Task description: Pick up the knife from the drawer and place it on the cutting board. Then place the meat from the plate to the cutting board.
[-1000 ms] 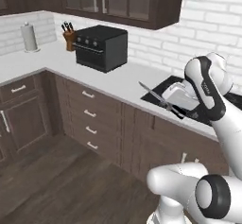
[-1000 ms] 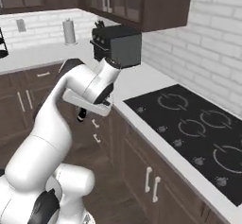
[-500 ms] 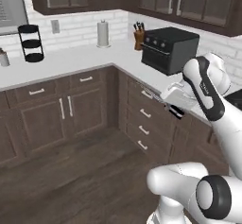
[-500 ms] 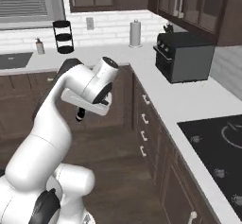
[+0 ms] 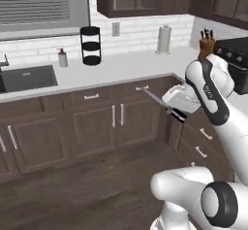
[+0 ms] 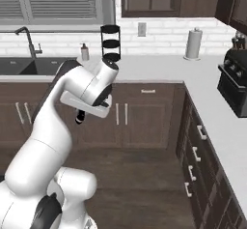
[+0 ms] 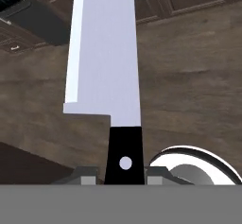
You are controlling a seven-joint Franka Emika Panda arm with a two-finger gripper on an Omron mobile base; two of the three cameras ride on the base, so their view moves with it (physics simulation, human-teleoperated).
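You were looking at a dark-wood kitchen with a pale counter (image 5: 121,66) running under a shuttered window and turning a corner toward the right. From the left base camera you had the sink (image 5: 26,77) at nine o'clock, a black tiered stand (image 5: 90,45) and a paper towel roll (image 5: 164,39) along the back wall, and a knife block (image 5: 206,42) beside a black oven (image 5: 236,57) at two o'clock.

That same camera showed the gripper (image 5: 175,111) closed on the handle of the knife (image 5: 157,98), the blade pointing toward ten o'clock, in the air in front of the cabinet doors and at about counter height.

The right base camera hid the blade behind the arm; there you got the black handle end poking out below the wrist, plus the tap (image 6: 27,38) over the sink, and the drawer fronts (image 6: 198,148) along the right-hand run.

The hand camera gave you what neither base camera did: the knife (image 7: 106,72) close up, silver blade running toward twelve o'clock over the wood floor (image 7: 189,81), black riveted handle seated between the fingers (image 7: 85,174).

A second earlier both base cameras faced the cooktop and oven; half a second earlier, the corner. The whole scene had swung, so the base had turned. The knife stayed clamped the same way throughout.
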